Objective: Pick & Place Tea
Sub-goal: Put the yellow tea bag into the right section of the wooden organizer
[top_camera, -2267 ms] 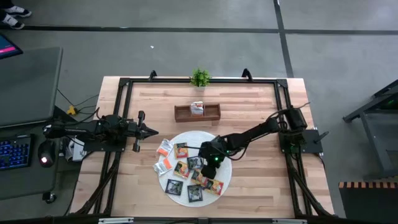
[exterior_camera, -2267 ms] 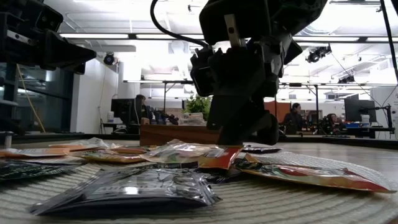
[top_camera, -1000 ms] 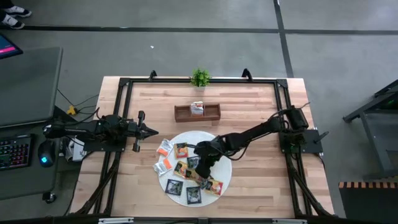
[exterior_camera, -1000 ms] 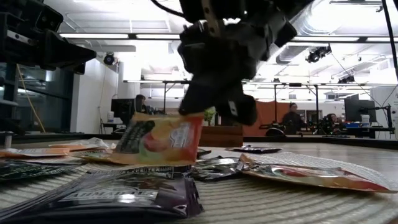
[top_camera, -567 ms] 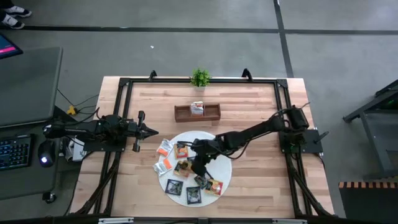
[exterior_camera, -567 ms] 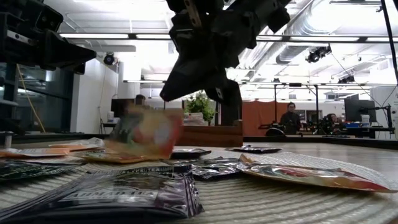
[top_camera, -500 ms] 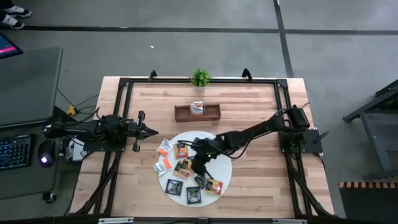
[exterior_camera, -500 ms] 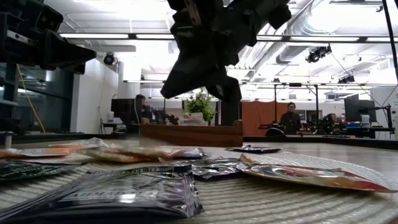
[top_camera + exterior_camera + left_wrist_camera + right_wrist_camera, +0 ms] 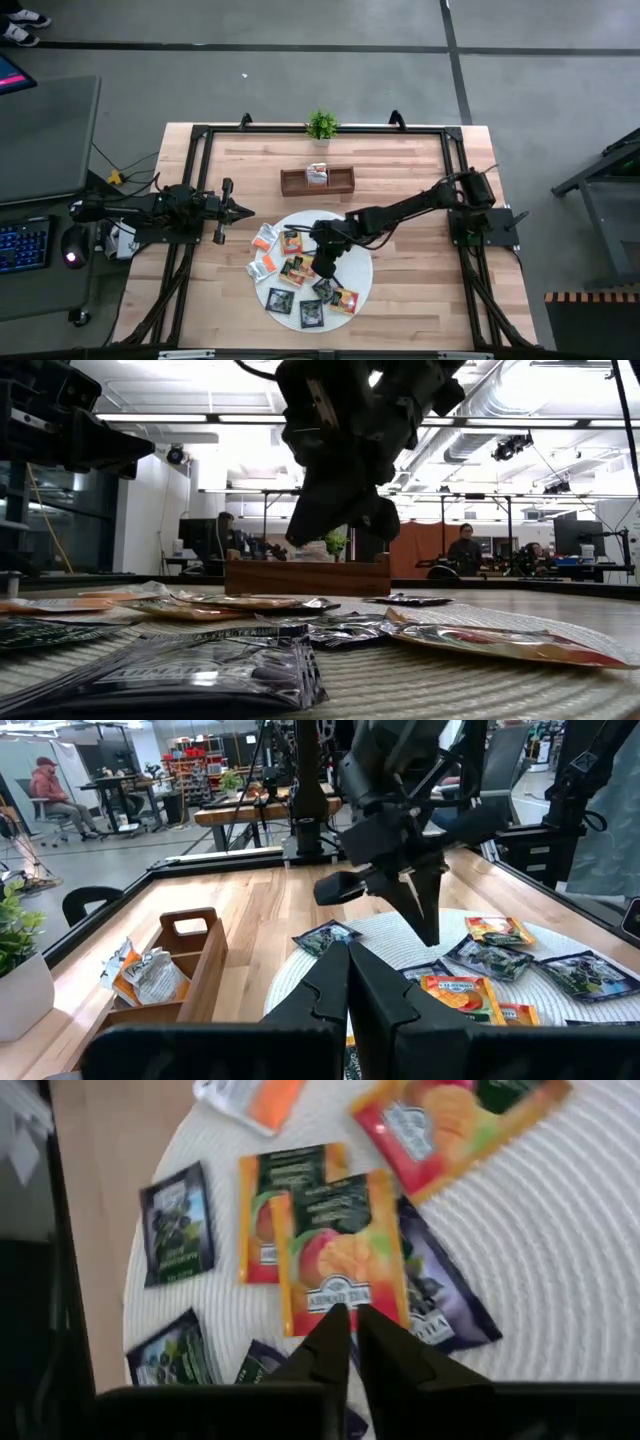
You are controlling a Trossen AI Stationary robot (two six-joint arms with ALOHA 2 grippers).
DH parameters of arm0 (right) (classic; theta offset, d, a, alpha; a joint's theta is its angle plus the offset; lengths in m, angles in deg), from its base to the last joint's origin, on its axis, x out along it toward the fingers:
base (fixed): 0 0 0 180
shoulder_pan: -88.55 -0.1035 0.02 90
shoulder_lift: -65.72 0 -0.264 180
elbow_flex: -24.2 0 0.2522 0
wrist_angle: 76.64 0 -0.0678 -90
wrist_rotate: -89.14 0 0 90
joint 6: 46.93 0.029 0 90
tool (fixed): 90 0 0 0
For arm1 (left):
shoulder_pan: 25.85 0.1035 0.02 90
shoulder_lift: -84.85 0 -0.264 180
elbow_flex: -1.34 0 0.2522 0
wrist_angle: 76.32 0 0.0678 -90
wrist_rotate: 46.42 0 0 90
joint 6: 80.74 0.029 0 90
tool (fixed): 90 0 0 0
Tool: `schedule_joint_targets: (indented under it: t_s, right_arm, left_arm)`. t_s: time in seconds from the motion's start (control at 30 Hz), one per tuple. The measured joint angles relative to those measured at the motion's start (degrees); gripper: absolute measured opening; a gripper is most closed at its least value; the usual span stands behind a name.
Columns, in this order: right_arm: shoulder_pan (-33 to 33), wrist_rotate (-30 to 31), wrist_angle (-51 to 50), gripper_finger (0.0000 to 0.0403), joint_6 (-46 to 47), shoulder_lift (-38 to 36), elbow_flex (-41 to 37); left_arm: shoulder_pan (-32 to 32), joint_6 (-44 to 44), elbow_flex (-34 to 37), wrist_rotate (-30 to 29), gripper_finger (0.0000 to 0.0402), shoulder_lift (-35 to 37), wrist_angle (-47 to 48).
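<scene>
Above the round woven mat [image 9: 355, 285], the right gripper [image 9: 343, 1316] hangs empty, fingers nearly clenched — the peach sachet [image 9: 340, 1252] lies loose; regrasping risks snagging its overlapping neighbours.

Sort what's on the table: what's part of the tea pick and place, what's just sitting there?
Job:
- tea sachets spread on the round mat
- wooden tray, two sachets already in its middle compartment
- right gripper, above the mat, nothing in it

Just there:
- small potted plant at the far edge
- left gripper, parked at the left, shut
</scene>
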Motion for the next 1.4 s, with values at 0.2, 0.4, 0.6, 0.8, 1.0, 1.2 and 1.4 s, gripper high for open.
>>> schedule_joint_targets:
  t_s: [0.2, 0.4, 0.6, 0.8, 1.0, 1.2, 1.4]
  right_arm:
    - [-1.2, -1.5, -5.1, 0.0104, -18.8, 5.5, 6.8]
    - [-1.7, 6.1, -11.8, 0.0190, -35.4, 10.7, 13.9]
    - [-1.9, 11.9, -12.9, 0.0226, -43.7, 12.7, 18.9]
    - [-1.2, 9.3, -14.4, 0.0227, -43.5, 14.1, 22.1]
    - [-1.3, 6.0, -14.2, 0.0227, -42.9, 15.1, 22.1]
    - [-1.3, 5.5, -13.5, 0.0227, -41.5, 15.7, 21.7]
    - [-1.2, 5.1, -13.9, 0.0227, -40.9, 15.8, 21.3]
  left_arm:
    - [0.0, 0.0, 0.0, 0.0, 0.0001, 0.0, 0.0]
    - [0.0, 0.0, 0.0, 0.0, 0.0001, 0.0, 0.0]
    - [0.0, 0.0, 0.0, 0.0, 0.0001, 0.0, 0.0]
    - [0.0, 0.0, 0.0, 0.0, 0.0001, 0.0, 0.0]
    - [0.0, 0.0, 0.0, 0.0, 0.0001, 0.0, 0.0]
    - [0.0, 0.0, 0.0, 0.0, 0.0001, 0.0, 0.0]
    - [0.0, 0.0, 0.0, 0.0, 0.0001, 0.0, 0.0]
